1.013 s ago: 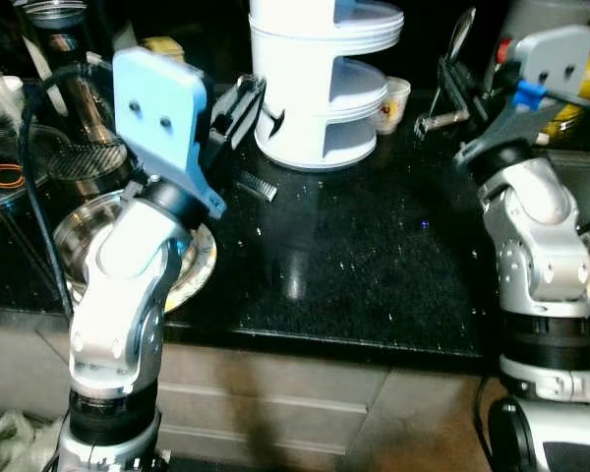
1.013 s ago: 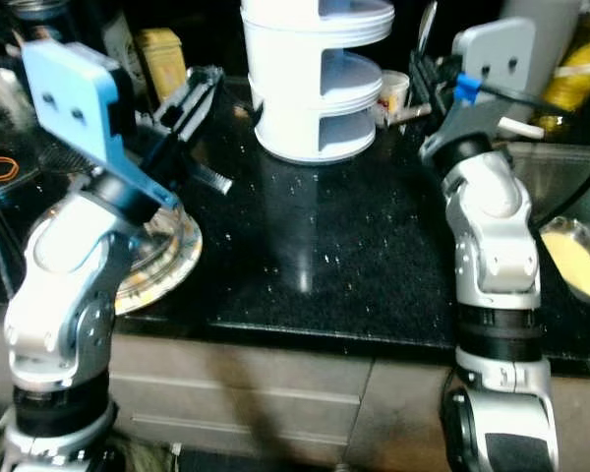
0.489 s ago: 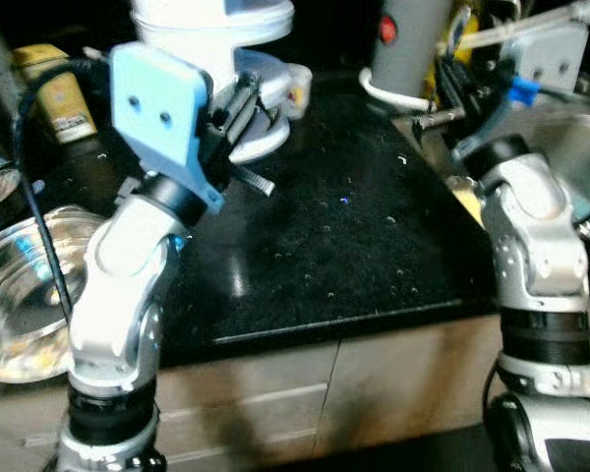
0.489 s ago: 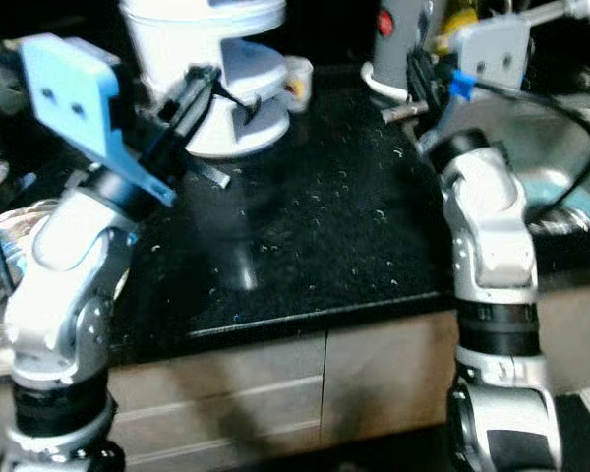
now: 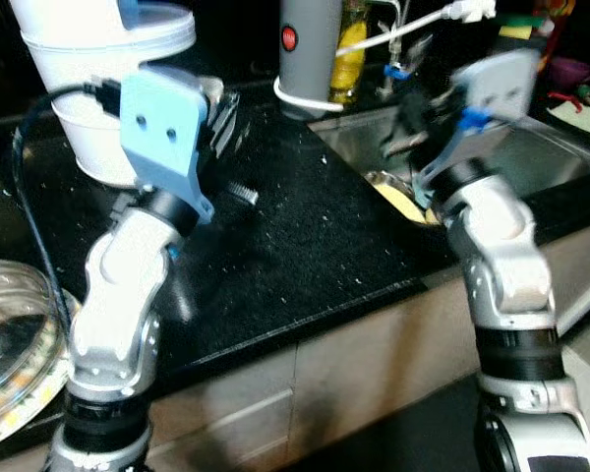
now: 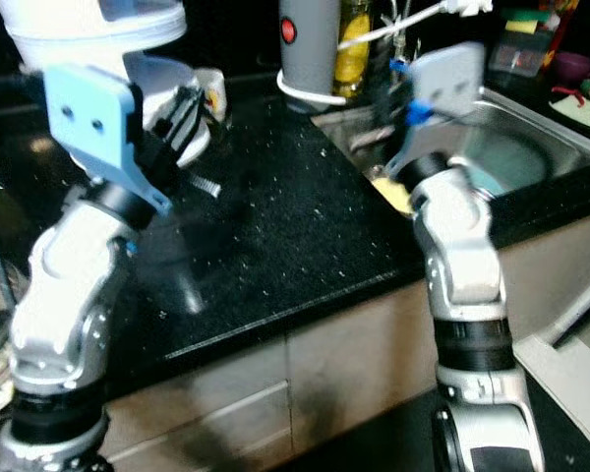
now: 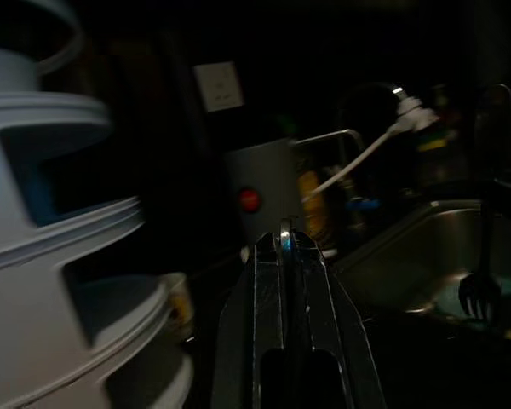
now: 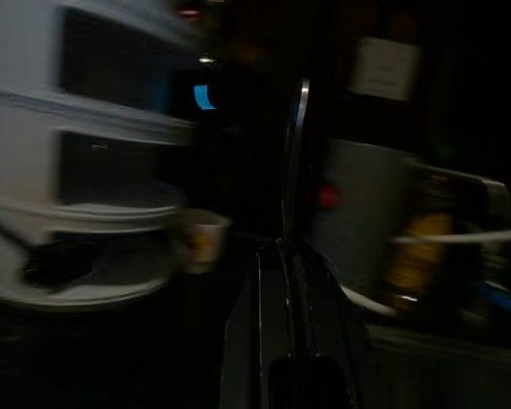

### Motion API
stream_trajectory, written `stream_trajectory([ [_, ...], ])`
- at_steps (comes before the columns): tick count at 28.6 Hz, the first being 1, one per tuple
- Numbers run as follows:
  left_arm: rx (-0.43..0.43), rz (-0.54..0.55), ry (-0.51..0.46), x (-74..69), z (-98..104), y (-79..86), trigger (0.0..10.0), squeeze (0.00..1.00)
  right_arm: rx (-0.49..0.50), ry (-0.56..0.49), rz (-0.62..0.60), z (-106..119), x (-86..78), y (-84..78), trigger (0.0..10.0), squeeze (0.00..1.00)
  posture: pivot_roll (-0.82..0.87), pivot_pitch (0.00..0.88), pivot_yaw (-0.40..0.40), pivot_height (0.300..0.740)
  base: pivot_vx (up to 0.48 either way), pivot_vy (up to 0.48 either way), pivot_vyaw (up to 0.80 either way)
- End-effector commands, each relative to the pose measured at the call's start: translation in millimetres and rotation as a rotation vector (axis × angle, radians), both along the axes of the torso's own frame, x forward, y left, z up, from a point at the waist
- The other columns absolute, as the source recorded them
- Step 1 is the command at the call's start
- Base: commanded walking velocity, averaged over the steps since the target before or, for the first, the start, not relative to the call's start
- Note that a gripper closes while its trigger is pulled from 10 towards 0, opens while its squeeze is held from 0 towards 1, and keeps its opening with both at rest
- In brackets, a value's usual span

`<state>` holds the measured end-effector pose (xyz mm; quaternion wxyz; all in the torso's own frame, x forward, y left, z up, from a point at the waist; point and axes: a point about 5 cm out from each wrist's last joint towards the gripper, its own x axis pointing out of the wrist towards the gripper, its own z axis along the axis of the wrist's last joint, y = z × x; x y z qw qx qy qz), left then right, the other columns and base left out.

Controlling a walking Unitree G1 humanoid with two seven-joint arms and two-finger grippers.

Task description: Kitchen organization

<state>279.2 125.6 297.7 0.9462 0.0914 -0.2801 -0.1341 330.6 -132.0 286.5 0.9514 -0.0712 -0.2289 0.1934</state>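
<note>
Over the black counter [image 5: 305, 246], my left gripper [image 5: 224, 106] is held up with its fingers pressed together, beside a white tiered rack [image 5: 88, 59]. In the left wrist view the left gripper [image 7: 285, 237] points past the rack towards a grey canister [image 7: 264, 200]. My right gripper [image 5: 413, 123] hovers, blurred, at the near left corner of the steel sink [image 5: 541, 162]. It is shut on a thin metal utensil [image 8: 294, 153] whose handle sticks out beyond the fingers. Fork tines [image 7: 477, 294] show over the sink.
A grey canister with a red button [image 5: 310, 49] stands at the back of the counter by the sink. A yellow item [image 5: 398, 202] lies in the sink. A glass bowl on a plate [image 5: 10, 344] sits at the far left. Bottles and clutter line the back.
The camera has swung to the right: the rack and bowl slid left in the picture and the sink came into view. Both arms keep their raised pose and grip.
</note>
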Motion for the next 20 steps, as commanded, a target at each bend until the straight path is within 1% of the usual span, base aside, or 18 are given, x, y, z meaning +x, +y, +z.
stream_trajectory([
  [1,0.006,0.03,-0.002,1.4,-1,3.9,10.0,0.0,-0.019,-0.008,0.042,-1,-4.7,8.9,10.0,0.0,0.04,0.0,-0.013,0.74,0.0,-0.304,0.0],
  [6,0.007,0.038,-0.005,2.6,-3,2.4,10.0,0.0,-0.04,-0.011,0.114,-9,-10.6,22.6,10.0,0.0,0.05,0.0,-0.014,0.74,0.0,-0.328,0.0],
  [9,0.008,0.039,-0.005,2.8,-3,1.7,10.0,0.0,-0.047,-0.011,0.126,-10,-11.8,24.3,10.0,0.0,0.05,0.0,-0.013,0.74,0.0,-0.341,0.0],
  [13,0.008,0.037,-0.004,2.8,-3,1.3,10.0,0.0,-0.033,-0.011,0.107,-10,-11.8,21.7,10.0,0.0,0.05,0.0,-0.012,0.74,0.0,-0.341,0.0],
  [17,0.011,0.036,-0.002,2.7,-4,1.3,10.0,0.0,-0.043,-0.02,0.121,-8,-13.0,21.1,10.0,0.0,0.05,0.0,-0.008,0.74,0.0,-0.345,0.8],
  [20,0.011,0.035,0.0,2.9,-4,1.4,10.0,0.0,-0.045,-0.023,0.107,-8,-12.7,18.9,10.0,0.0,0.04,0.0,-0.005,0.74,0.0,-0.345,0.8],
])
